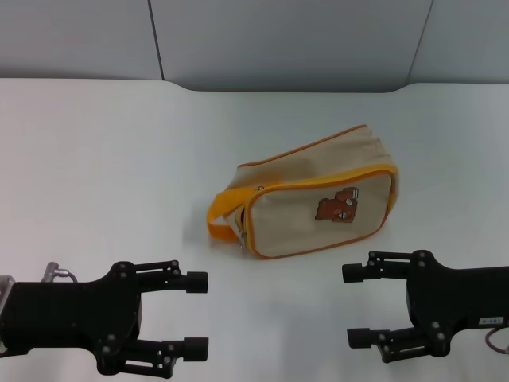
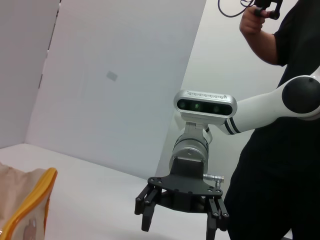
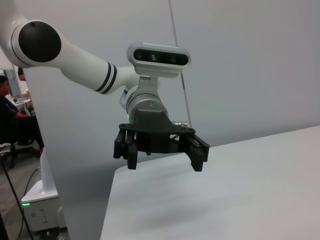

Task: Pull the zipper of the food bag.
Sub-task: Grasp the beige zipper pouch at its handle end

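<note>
**Food bag lying at centre, both grippers standing off with fingers apart**

Head view: The food bag (image 1: 314, 199) is lying on the white tabletop (image 1: 103, 159), right of centre. Its long axis is running from near-left to far-right, with the bear-picture side facing the robot. The orange loop strap (image 1: 224, 215) is hanging off the near-left end. The zipper (image 1: 242, 235) is showing as a small silver tab at that same end, just beside the strap. The left gripper (image 1: 195, 313) is hovering near the bottom left, fingers apart and pointing toward the right. The right gripper (image 1: 356, 305) is hovering near the bottom right, fingers apart and pointing toward the left. Both are sitting clear of the bag, on the robot's side of it. Nothing is lying between either gripper and the bag.

Left wrist view: One orange-piped corner of the bag (image 2: 27, 205) is entering the frame. The right gripper (image 2: 181, 226) is facing this camera with fingers spread. A person (image 2: 280, 150) in black is standing behind it.

Right wrist view: The left gripper (image 3: 162, 162) is hanging above the tabletop edge (image 3: 150, 172), fingers spread.
</note>
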Robot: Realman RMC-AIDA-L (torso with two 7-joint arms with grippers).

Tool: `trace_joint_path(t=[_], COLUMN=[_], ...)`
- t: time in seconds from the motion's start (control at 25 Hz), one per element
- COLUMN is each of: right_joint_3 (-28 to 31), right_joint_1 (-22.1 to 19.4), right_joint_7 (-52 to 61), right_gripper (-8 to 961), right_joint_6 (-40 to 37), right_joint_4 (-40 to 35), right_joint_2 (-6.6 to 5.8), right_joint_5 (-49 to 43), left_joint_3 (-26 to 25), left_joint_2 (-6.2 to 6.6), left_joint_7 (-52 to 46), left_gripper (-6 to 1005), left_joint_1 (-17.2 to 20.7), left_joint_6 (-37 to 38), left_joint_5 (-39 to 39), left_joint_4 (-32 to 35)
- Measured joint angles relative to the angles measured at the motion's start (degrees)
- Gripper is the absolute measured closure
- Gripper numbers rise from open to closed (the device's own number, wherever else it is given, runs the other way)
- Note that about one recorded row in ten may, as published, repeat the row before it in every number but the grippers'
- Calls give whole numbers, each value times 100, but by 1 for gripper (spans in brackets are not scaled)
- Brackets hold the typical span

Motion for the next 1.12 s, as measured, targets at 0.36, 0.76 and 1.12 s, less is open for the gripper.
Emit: trace_joint_path(t=[0.36, 0.76, 1.12], right_joint_3=[0, 21, 52], right_joint_1=[-26, -43, -136], right_joint_7=[0, 0, 0], right_gripper=[153, 152, 153], right_joint_6=[-6, -5, 13], right_joint_4=[21, 25, 24], right_joint_2=[2, 2, -9], right_joint_5=[-7, 2, 1], left_joint_3=[28, 74, -371], left_joint_2=[-4, -6, -256], left_joint_7=[8, 85, 330], left_gripper=[194, 206, 216], left_joint_1=[10, 14, 30], left_joint_6=[0, -59, -1190], left_joint_5=[12, 14, -31], left_joint_4=[54, 55, 35])
